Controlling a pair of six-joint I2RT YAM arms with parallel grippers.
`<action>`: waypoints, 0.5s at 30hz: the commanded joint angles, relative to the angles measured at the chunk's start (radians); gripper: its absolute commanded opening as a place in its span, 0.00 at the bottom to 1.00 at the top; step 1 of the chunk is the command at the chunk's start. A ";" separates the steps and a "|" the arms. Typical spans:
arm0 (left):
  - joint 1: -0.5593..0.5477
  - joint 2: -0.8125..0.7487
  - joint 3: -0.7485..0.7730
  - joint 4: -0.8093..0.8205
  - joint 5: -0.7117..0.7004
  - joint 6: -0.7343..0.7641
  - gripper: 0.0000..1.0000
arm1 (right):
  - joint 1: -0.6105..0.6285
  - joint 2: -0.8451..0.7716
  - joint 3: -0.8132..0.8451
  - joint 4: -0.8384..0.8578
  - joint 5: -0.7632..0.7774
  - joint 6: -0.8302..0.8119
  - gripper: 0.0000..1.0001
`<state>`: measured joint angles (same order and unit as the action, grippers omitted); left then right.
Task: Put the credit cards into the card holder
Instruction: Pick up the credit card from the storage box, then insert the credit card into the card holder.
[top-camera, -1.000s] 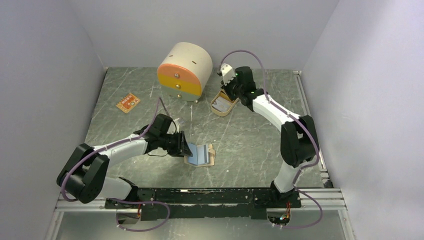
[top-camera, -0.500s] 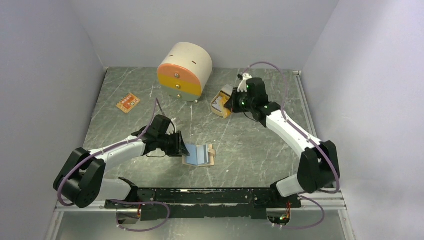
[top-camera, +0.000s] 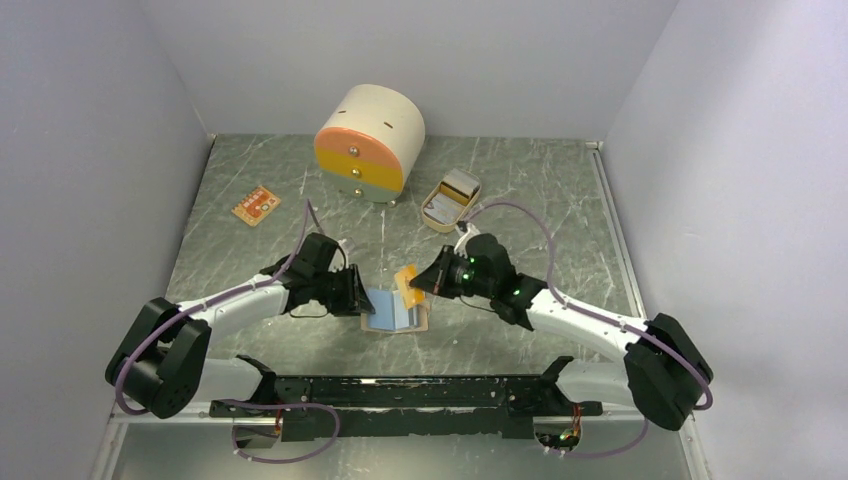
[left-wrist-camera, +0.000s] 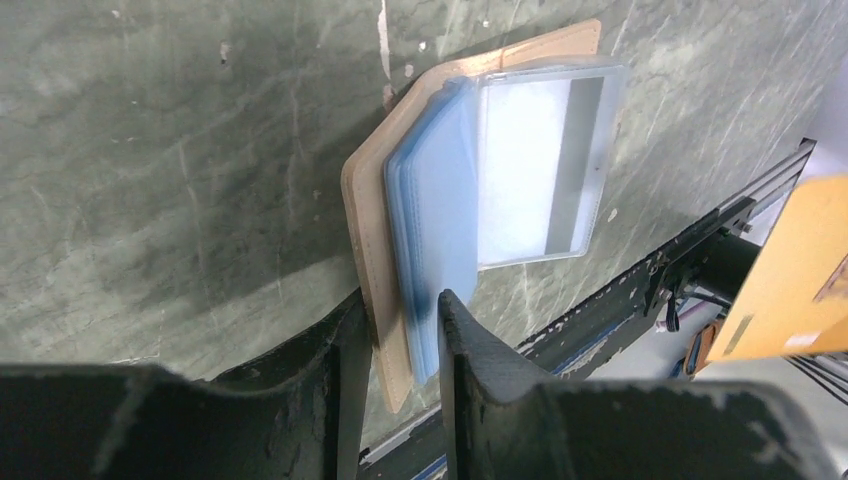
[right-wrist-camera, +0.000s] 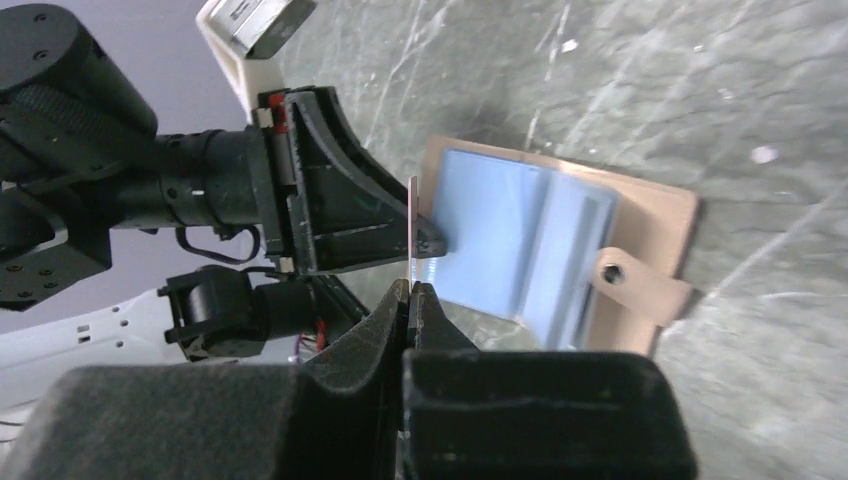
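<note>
The table (top-camera: 520, 270), grey-green w/ pale marble-like veins, is carrying 4 things directly on its top. A round cream drawer box (top-camera: 368, 142), w/ orange & yellow fronts, is standing at the far edge, approx. centre. Near its right side, not touching, a beige oval tray (top-camera: 437, 223) is lying at an angle. A small flat orange-brown item (top-camera: 255, 205) is lying far left, well apart from the rest. The card holder (top-camera: 398, 310) is lying open near the front centre, tan cover down, blue sleeves facing up, its snap tab poking out past 1 edge.
</note>
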<state>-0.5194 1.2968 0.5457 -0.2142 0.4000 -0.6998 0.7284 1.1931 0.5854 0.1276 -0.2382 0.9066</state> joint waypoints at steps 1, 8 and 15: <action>0.019 -0.011 -0.016 0.008 -0.022 -0.013 0.35 | 0.092 0.028 -0.040 0.180 0.140 0.103 0.00; 0.034 -0.011 -0.041 0.016 -0.027 -0.012 0.36 | 0.128 0.162 -0.105 0.380 0.142 0.089 0.00; 0.042 -0.001 -0.065 0.043 -0.017 -0.013 0.26 | 0.128 0.288 -0.128 0.471 0.118 0.062 0.07</action>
<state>-0.4870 1.2968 0.4931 -0.2070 0.3855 -0.7074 0.8520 1.4418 0.4782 0.4755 -0.1226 0.9833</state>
